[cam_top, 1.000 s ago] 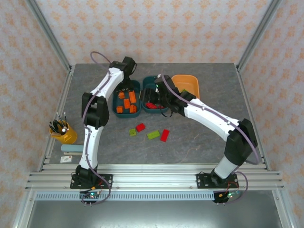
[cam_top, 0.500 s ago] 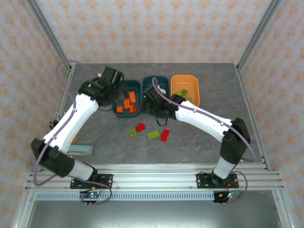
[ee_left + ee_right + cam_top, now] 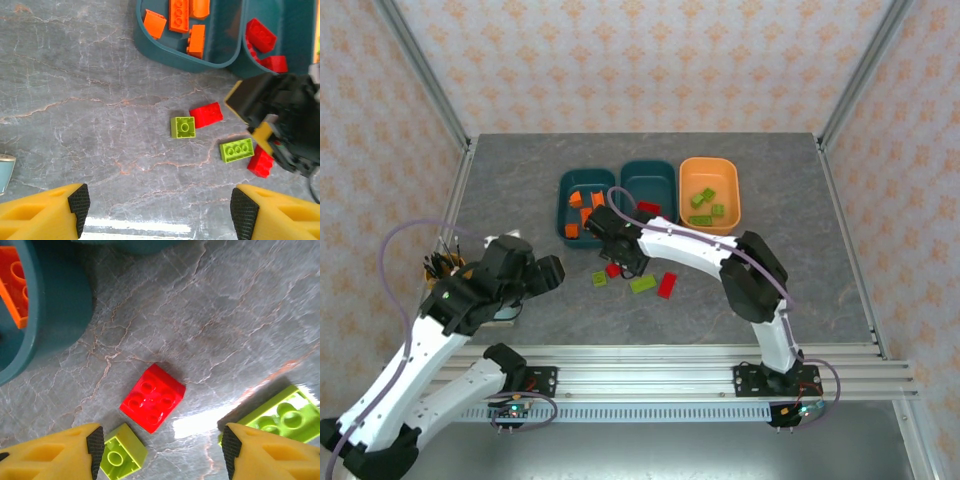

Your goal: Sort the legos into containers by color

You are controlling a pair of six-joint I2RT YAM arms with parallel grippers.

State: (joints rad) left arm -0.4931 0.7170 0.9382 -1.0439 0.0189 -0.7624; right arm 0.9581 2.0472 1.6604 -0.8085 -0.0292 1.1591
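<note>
Four small plastic bricks lie loose on the grey marbled tabletop (image 3: 75,100): a square red brick (image 3: 152,405), a small lime square brick (image 3: 120,456) just beside it, a long lime brick (image 3: 277,415) and a long red brick (image 3: 260,162). My right claw (image 3: 162,450) hangs over the square red brick with its jaws apart, gripping nothing. My left claw (image 3: 161,207) sits well back, jaws wide and empty. Behind the loose bricks stand the teal tub of orange bricks (image 3: 563,200), the teal tub of red bricks (image 3: 648,172) and the orange tub of lime bricks (image 3: 705,172). In my left camera, the right wrist crowds the long red brick.
</note>
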